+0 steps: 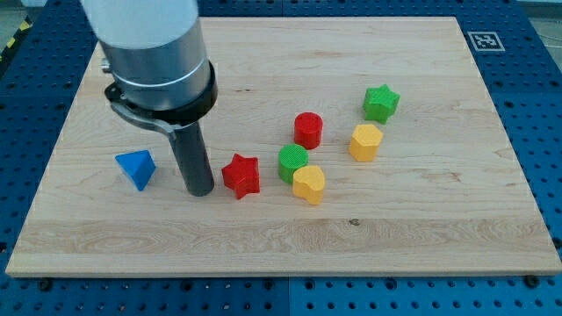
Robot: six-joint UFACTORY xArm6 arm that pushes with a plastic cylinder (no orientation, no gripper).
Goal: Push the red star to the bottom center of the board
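Note:
The red star [241,175] lies on the wooden board [281,237], left of the middle. My tip [201,190] stands on the board just to the star's left, a small gap away from it. A blue triangle block [135,168] lies further left of my tip. The arm's grey body fills the view's top left.
A green round block [293,161] and a yellow heart-shaped block [308,184] touch each other just right of the star. A red cylinder [308,130], a yellow hexagon block [365,141] and a green star [381,103] lie further right. A marker tag [485,40] sits at the board's top right corner.

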